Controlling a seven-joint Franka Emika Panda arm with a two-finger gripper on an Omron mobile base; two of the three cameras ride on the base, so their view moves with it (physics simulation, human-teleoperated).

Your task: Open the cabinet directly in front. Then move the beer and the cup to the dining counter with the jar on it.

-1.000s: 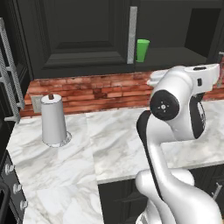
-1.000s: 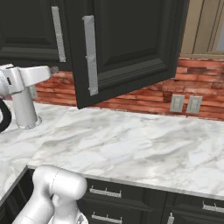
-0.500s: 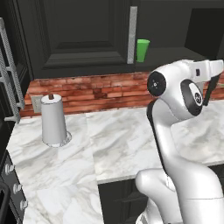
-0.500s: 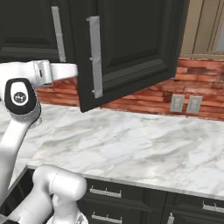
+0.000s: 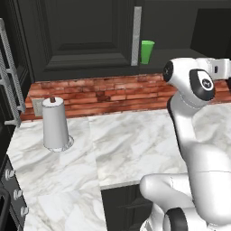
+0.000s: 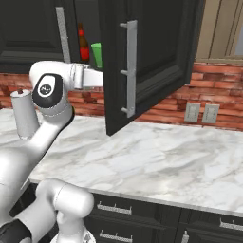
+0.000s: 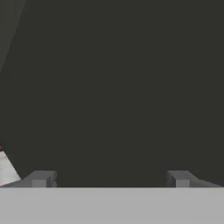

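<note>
From the left base view, the white arm rises at the lower right, bends at a dark-jointed elbow and reaches off to the right at cabinet height. The cup [image 5: 147, 51] stands on the shelf of the cabinet [image 5: 85, 40], just right of the closed left door's bar handle [image 5: 136, 36]. A paper-towel roll [image 5: 55, 123] stands at the far left of the marble worktop [image 5: 122, 149], before the brick backsplash [image 5: 103, 92]. From the right base view, the forearm stretches level to the right, behind the swung-open right door [image 6: 147, 57], which hides the hand; the beer [image 6: 83, 44] and the cup stand side by side on the shelf above the forearm, beer left. Two wall outlets [image 6: 201, 113] sit on the brick at right. In the hand view, the pincer [image 7: 109, 180] stands open, tips well apart, facing a dark flat surface close ahead.
</note>
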